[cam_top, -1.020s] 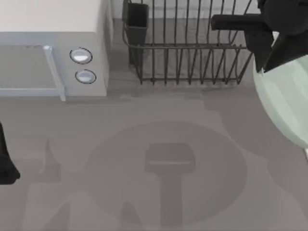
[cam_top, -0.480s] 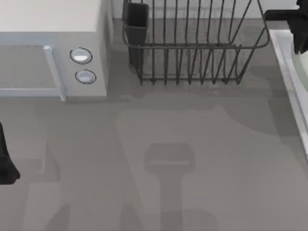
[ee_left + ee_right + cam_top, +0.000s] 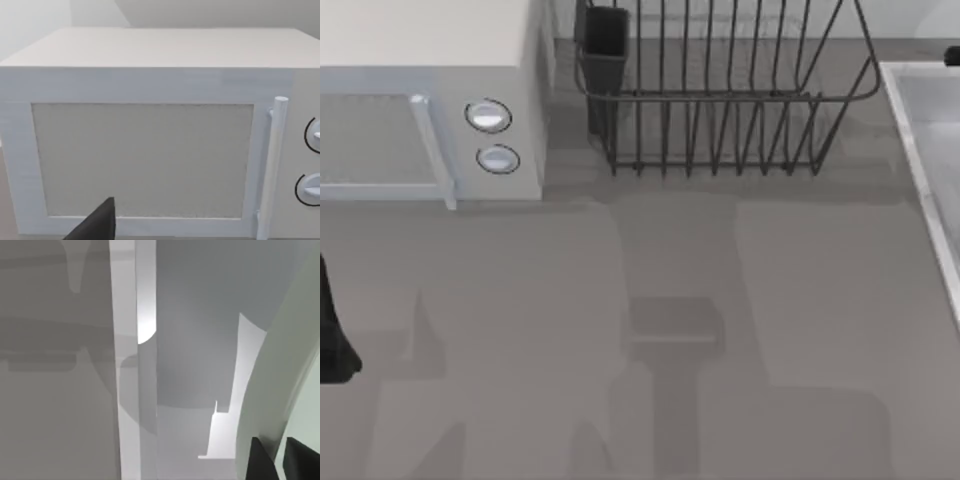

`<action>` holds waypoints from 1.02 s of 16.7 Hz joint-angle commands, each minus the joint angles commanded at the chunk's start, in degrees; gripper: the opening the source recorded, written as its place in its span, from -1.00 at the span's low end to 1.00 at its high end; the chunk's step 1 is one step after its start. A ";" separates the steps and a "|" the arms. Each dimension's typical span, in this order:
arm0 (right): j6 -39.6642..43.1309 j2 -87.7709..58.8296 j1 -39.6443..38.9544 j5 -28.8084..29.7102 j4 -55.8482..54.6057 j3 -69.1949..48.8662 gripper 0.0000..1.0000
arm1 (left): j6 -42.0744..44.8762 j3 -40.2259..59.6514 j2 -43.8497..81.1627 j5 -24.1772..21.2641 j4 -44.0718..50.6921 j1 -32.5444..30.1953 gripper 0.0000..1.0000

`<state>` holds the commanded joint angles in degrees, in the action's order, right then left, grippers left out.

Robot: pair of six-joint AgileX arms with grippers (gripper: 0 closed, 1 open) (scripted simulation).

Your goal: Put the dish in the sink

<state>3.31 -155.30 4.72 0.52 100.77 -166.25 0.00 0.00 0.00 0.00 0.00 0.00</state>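
Note:
The dish (image 3: 295,355), a pale mint-green plate, stands tilted along one side of the right wrist view, over the sink's grey basin (image 3: 200,340). My right gripper (image 3: 280,454) is shut on the dish's rim, with a dark finger (image 3: 262,465) on each face of it. In the top view the sink (image 3: 923,180) shows as a pale raised rim at the table's right edge. My left arm (image 3: 332,350) is parked at the table's left edge, and one dark fingertip (image 3: 100,224) points toward the microwave.
A white microwave (image 3: 430,100) with two round knobs stands at the back left. A black wire dish rack (image 3: 720,100) with a dark cup at its corner stands at the back middle, close to the sink's corner. Bare grey table lies in front.
My right arm has carried the dish rightward, past the top view's right edge and over the sink. Its large round shadow has left the table. The left arm has not moved.

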 joint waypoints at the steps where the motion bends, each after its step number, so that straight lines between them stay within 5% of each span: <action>1: 0.00 0.00 0.00 0.00 0.00 0.00 -1.00 | 0.00 0.00 0.00 0.00 0.00 0.00 1.00; 2: 0.00 0.00 0.00 0.00 0.00 0.00 -1.00 | 0.00 0.00 0.00 0.00 0.00 0.00 1.00; 15: 0.00 0.00 0.00 0.00 0.00 0.00 0.96 | 0.00 0.00 0.00 0.00 0.00 0.00 1.00; 17: 0.00 0.00 0.00 0.00 0.00 0.00 1.00 | 0.00 0.00 0.00 0.00 0.00 0.00 1.00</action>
<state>3.31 -155.30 4.72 0.52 100.77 -166.25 0.00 0.00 0.00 0.00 0.00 0.00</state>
